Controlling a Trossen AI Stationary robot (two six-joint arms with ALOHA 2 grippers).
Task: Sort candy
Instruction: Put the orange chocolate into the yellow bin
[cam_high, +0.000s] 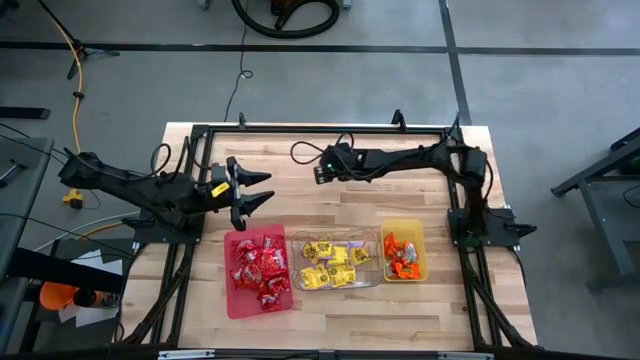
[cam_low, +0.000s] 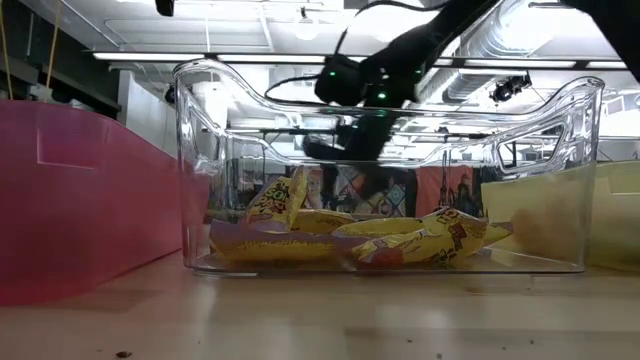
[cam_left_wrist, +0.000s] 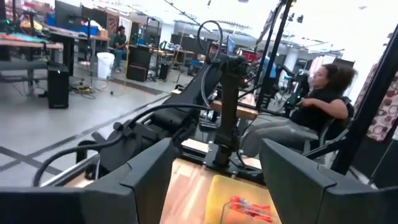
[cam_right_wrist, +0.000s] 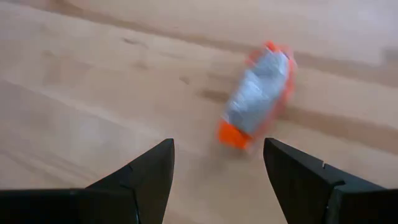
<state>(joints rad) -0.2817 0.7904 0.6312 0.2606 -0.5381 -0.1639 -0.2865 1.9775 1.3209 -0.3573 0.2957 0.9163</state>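
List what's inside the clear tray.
The clear tray holds only yellow candy, a loose heap across its floor; from table height a few packets lean on the near wall. Any packets buried underneath are hidden.

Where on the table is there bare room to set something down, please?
The near table strip in front of the red tray, clear tray and yellow tray is bare. So is the wood between the left end effector and right end effector. The tray row itself is crowded.
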